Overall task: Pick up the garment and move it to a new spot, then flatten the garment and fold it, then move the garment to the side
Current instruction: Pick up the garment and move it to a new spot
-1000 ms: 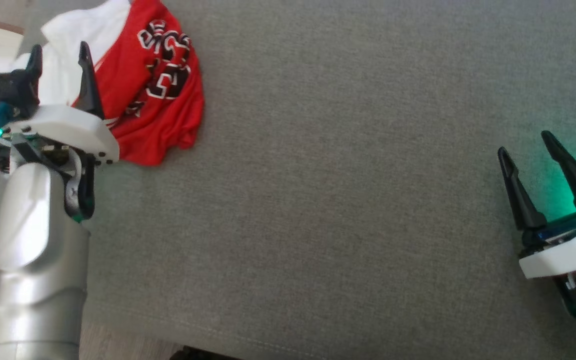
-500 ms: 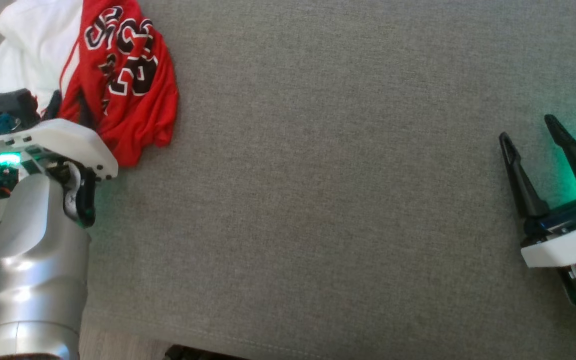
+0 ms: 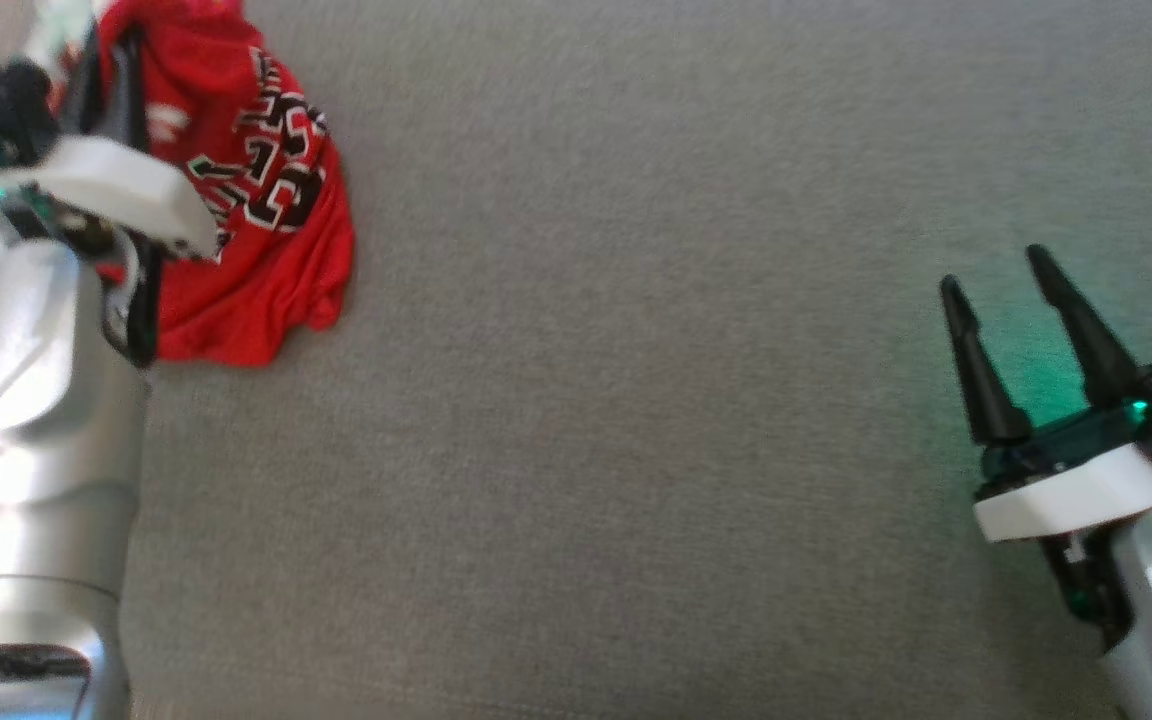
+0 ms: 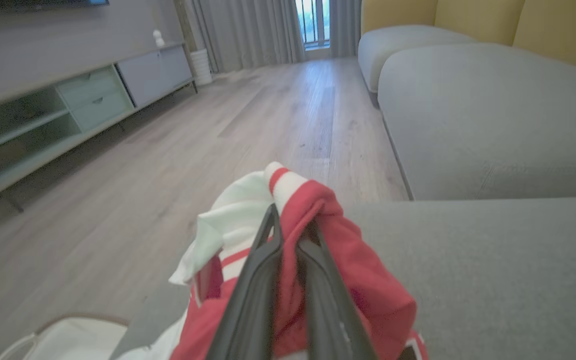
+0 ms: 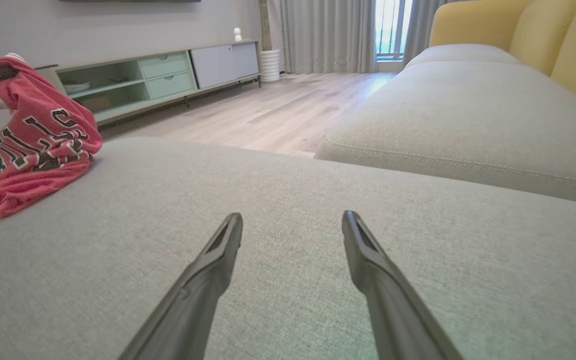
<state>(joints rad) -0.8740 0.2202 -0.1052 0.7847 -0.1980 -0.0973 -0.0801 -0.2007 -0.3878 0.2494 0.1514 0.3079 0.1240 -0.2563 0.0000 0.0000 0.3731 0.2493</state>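
A: What does the left gripper have hold of?
B: Its two dark fingers are pinched almost together on a bunched fold of the garment, a red and white jersey with black lettering. Cloth rises above the fingertips and drapes down both sides of them. The rest hangs below the hand onto the grey cushion, close to the cushion's edge, with wooden floor beyond the fingertips

A: And the right gripper?
B: It is spread wide and holds nothing, hovering over bare cushion well apart from the jersey

A: How should the robot do the pick-up well?
B: The pinch seems to take only one fold, so a slow, straight lift looks wise. It should go high enough that the hanging hem clears the cushion before the hand travels sideways toward the open middle, on the right gripper's side. A jerk could pull the thin cloth out of the pinch. Laying the jersey down spread out, not heaped, would likely ease the flattening
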